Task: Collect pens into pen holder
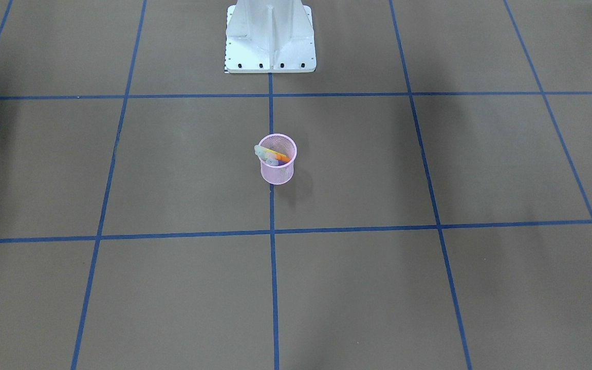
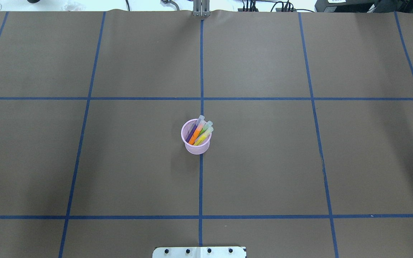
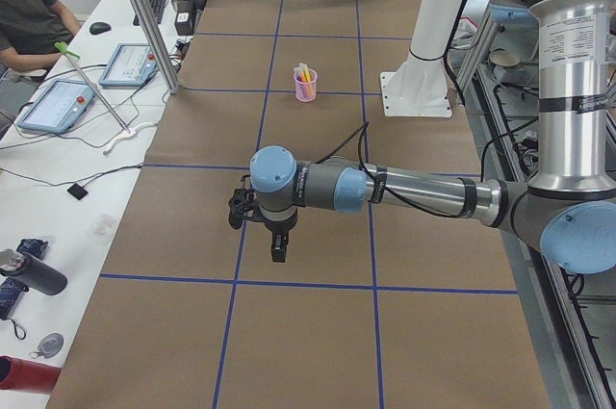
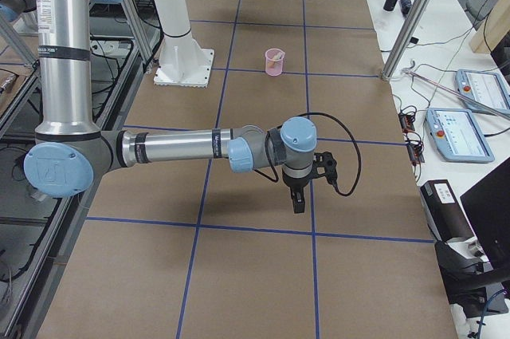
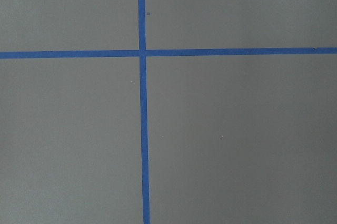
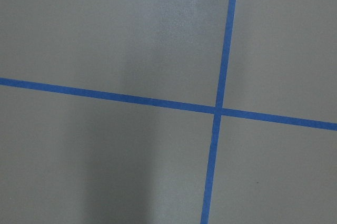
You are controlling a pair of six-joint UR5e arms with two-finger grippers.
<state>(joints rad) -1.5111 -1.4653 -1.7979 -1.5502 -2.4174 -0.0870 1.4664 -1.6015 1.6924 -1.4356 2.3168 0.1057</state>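
Note:
The pink mesh pen holder (image 2: 197, 148) stands upright at the table's middle on a blue tape line, also in the front view (image 1: 277, 174) and both side views (image 3: 305, 89) (image 4: 274, 65). Purple, orange, green and yellow pens (image 2: 196, 133) lean inside it, pale caps up over the rim (image 1: 270, 154). No pen lies on the table. My left gripper (image 3: 277, 250) hangs above the paper far from the cup, seen only in the left side view; my right gripper (image 4: 298, 202) likewise, in the right side view and at the top edge of the left one. I cannot tell whether either is open or shut. Both wrist views show only paper and tape.
The white robot base (image 1: 270, 41) stands behind the cup. Blue tape lines (image 2: 201, 186) grid the brown paper. An operator (image 3: 29, 14) sits at a side bench with teach pendants (image 3: 58, 104) and a bottle (image 3: 34, 274). Metal frame posts (image 4: 414, 20) stand at the table's edges.

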